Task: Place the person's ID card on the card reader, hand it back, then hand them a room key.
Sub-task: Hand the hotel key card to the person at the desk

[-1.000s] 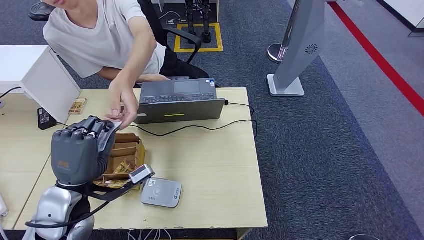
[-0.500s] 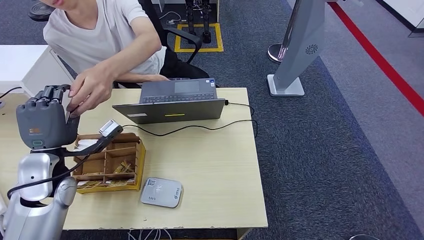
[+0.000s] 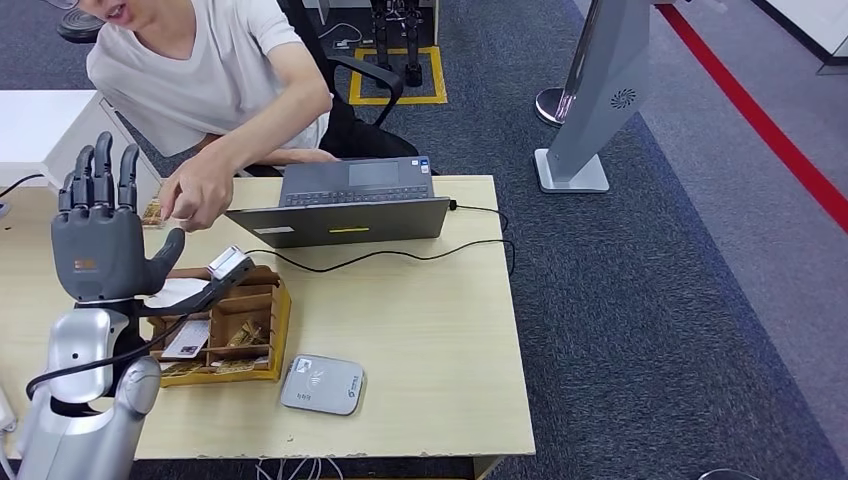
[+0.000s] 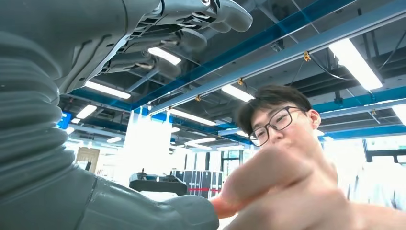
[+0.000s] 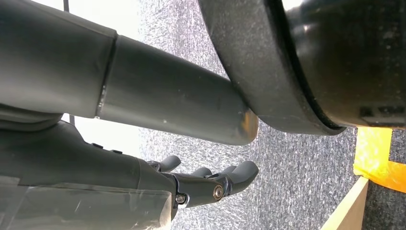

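Note:
My left hand (image 3: 101,248) is raised over the table's left side, palm toward the person, fingers straight up and spread, holding nothing. The person's hand (image 3: 198,194) hovers just right of it, fingers pointing down; I cannot make out a card in it. In the left wrist view my fingers (image 4: 191,21) stretch out and the person's hand (image 4: 287,191) is very close. The grey card reader (image 3: 322,385) lies flat near the table's front edge with nothing on it. My right hand (image 5: 206,184) hangs beside my body above the carpet, its fingers loosely extended and holding nothing.
A wooden divided box (image 3: 272,322) holding cards sits between my left arm and the reader. An open laptop (image 3: 350,205) stands at the back, its black cable (image 3: 400,253) trailing across the table (image 3: 430,330). A white box (image 3: 60,140) stands at the far left.
My left arm has swung left and upward from over the wooden box, and its curled fingers have straightened and spread. The person's hand followed it left, then drew back slightly.

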`<state>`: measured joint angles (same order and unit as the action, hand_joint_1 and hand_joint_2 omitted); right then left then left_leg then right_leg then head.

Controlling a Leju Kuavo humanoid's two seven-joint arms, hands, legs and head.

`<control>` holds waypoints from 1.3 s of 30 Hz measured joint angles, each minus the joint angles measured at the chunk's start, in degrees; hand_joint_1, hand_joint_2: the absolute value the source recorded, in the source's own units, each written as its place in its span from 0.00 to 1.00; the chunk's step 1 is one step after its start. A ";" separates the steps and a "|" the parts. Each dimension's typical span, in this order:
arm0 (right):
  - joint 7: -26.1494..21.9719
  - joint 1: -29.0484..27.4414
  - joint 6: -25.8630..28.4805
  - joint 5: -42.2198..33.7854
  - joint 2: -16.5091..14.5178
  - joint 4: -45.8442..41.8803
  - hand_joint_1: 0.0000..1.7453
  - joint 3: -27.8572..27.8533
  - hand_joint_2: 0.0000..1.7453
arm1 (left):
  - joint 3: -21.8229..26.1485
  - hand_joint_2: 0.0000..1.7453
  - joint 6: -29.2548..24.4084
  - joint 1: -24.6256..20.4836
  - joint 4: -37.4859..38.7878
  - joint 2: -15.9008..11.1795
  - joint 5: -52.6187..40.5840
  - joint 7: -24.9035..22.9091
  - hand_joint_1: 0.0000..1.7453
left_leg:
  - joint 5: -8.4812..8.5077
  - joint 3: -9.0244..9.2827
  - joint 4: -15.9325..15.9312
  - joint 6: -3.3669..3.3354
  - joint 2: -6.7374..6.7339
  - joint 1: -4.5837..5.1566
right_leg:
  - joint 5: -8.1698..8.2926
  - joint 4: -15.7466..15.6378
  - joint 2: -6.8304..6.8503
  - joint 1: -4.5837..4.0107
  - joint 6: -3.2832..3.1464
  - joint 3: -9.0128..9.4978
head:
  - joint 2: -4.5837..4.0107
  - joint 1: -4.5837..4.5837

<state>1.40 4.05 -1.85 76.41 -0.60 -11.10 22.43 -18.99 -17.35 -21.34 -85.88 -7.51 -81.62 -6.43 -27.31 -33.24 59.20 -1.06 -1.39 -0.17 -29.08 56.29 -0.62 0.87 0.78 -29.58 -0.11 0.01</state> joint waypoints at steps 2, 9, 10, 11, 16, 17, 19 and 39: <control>0.02 0.00 0.01 -0.07 0.01 0.00 0.00 0.00 0.00 | 0.00 1.00 0.14 0.10 0.00 0.04 0.20 0.00 0.00 | 0.00 0.00 0.00 0.00 0.00 0.00 | 0.00 0.00 0.00 0.00 0.00 0.00 | 0.00 0.01; 0.16 -0.01 0.02 -0.13 0.01 0.00 0.00 0.01 0.00 | 0.00 1.00 0.26 0.92 0.00 0.05 0.60 0.18 0.00 | 0.00 0.00 0.00 0.00 0.00 0.00 | 0.00 0.00 0.00 0.00 0.00 0.00 | 0.00 0.00; 0.17 -0.01 0.02 -0.13 0.01 0.00 0.00 0.01 0.00 | 0.00 1.00 0.26 1.09 0.00 0.05 0.62 0.22 0.00 | 0.00 0.00 0.00 0.00 0.00 0.00 | 0.00 0.00 0.00 0.00 0.00 0.00 | 0.00 0.00; 0.17 -0.01 0.02 -0.13 0.01 0.00 0.00 0.00 0.00 | 0.00 1.00 0.26 1.24 0.00 0.04 0.62 0.26 0.00 | 0.00 0.00 0.00 0.00 0.00 0.00 | 0.00 0.00 0.00 0.00 0.00 0.00 | 0.00 0.00; 0.17 -0.01 0.02 -0.13 0.01 0.00 0.00 0.01 0.00 | 0.00 1.00 0.26 1.55 -0.01 0.05 0.62 0.33 0.00 | 0.00 0.00 0.00 0.00 0.00 0.00 | 0.00 0.00 0.00 0.00 0.00 0.00 | 0.00 0.00; 0.17 -0.01 0.02 -0.13 0.01 0.00 0.00 0.01 0.00 | 0.00 1.00 0.26 1.57 -0.01 0.05 0.62 0.34 0.00 | 0.00 0.00 0.00 0.00 0.00 0.00 | 0.00 0.00 0.00 0.00 0.00 0.00 | 0.00 0.00; 0.17 -0.01 0.02 -0.14 0.01 0.00 0.00 0.01 0.00 | 0.00 1.00 0.27 1.58 -0.01 0.05 0.62 0.39 0.00 | 0.00 0.00 0.00 0.00 0.00 0.00 | 0.00 0.00 0.00 0.00 0.00 0.00 | 0.00 0.00; 3.03 -1.12 0.76 -4.39 -0.37 0.02 0.00 -2.36 0.00 | -12.90 1.00 14.89 11.52 -25.87 -12.42 8.27 5.21 0.00 | -0.05 -0.02 -0.03 0.00 -0.01 -0.01 | -0.07 0.00 0.02 0.00 0.00 -0.16 | 0.00 0.00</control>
<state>4.44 2.93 -1.09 72.02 -0.97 -11.08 20.06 -31.90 -2.47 -9.81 -111.75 -19.93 -73.35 -1.22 -27.37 -33.26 59.17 -1.06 -1.40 -0.17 -29.15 56.29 -0.60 0.87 0.78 -29.74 -0.11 0.01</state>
